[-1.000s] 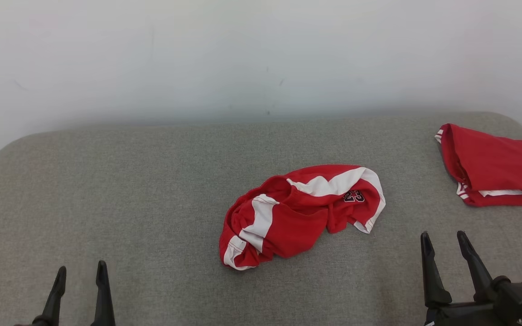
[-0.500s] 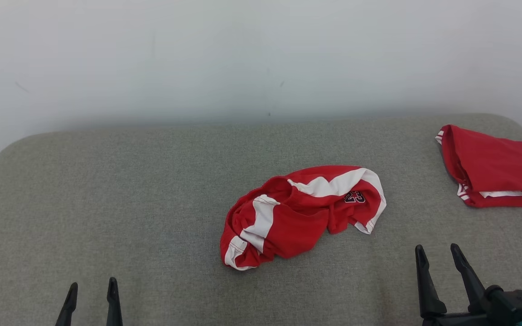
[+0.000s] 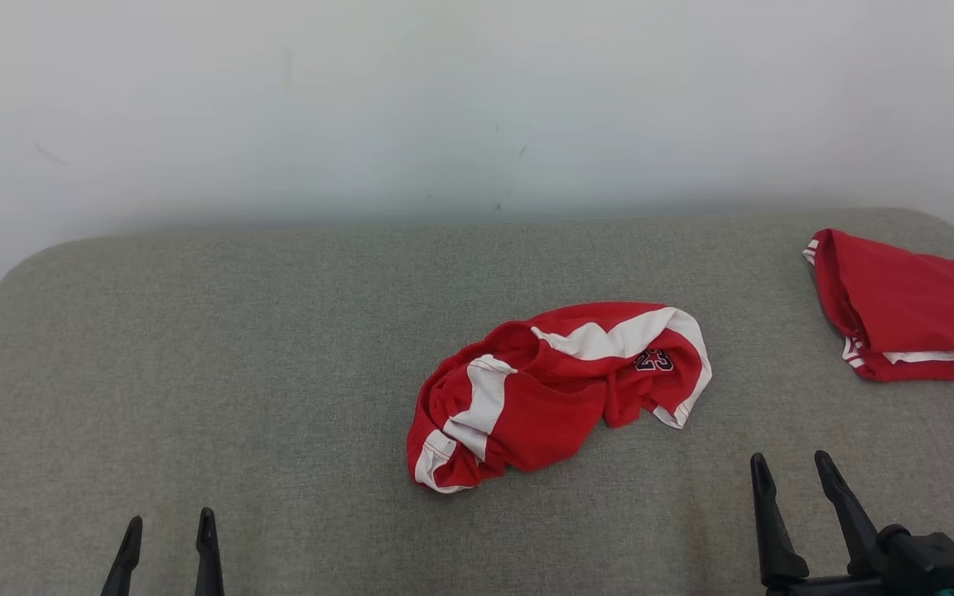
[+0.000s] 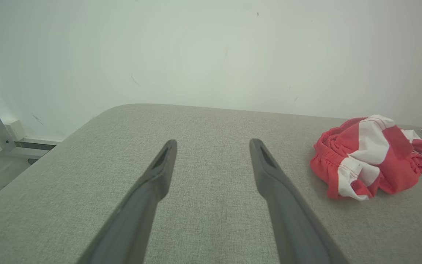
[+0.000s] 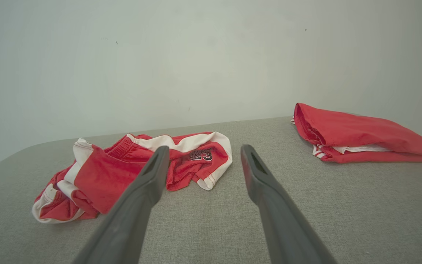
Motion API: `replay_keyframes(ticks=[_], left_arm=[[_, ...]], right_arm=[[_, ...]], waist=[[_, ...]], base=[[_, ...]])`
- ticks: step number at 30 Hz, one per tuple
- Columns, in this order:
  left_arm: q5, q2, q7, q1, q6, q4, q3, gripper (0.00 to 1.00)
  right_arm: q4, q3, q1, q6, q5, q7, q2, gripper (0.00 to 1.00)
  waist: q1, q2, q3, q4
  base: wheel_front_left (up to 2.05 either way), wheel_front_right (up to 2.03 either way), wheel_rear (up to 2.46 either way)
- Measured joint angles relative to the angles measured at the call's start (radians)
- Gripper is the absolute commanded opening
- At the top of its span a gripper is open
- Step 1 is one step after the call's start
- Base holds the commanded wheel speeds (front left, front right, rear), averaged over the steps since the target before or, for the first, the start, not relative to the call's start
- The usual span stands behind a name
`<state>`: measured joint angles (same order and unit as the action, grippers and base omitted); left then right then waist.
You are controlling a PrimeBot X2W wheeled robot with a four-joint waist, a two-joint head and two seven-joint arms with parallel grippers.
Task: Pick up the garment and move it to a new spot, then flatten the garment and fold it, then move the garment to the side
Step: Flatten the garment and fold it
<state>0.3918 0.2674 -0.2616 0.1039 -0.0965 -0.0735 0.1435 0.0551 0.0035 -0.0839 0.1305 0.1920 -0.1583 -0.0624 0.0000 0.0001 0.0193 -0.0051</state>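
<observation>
Grey padded surface (image 3: 195,372) against a white wall (image 3: 444,108). Crumpled garment (image 3: 551,397): red shorts, white stripes, "23" patch. It's bunched up near the middle of the surface, a bit toward the right edge, nothing touching it. Folded garment (image 3: 908,306), same red, sits at the far right corner, well apart from the crumpled one. Right end effector (image 3: 788,457) at the near right edge, fingers spread wide, nothing held. Left end effector (image 3: 171,517) at the near left edge, also wide and empty, well apart from the shorts.

Change over the last second: both end effectors have lowered slightly. The slight shift of the whole head view is camera motion; the cloth keeps the same shape and spot.

Judgement: arms look to be settling into a start pose, pickup not yet begun, whole task ahead. Right arm is nearer for the first grab. Containers: none to log.
</observation>
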Motion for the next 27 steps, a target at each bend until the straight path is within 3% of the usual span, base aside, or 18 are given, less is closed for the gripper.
replay_keyframes(ticks=[16,27], left_arm=[[-0.032,-0.007,-0.001,-0.002,0.017,-0.002,-0.007,1.0],[-0.051,-0.014,-0.001,-0.061,0.035,-0.026,0.035,1.0]], right_arm=[[0.018,0.016,0.005,0.0,0.009,-0.002,-0.001,1.0],[0.052,0.084,0.129,0.0,0.019,0.036,-0.041,1.0]], waist=[[0.0,0.0,0.001,0.016],[0.0,0.0,-0.003,0.085]], base=[[0.0,0.0,0.0],[0.0,0.0,0.0]])
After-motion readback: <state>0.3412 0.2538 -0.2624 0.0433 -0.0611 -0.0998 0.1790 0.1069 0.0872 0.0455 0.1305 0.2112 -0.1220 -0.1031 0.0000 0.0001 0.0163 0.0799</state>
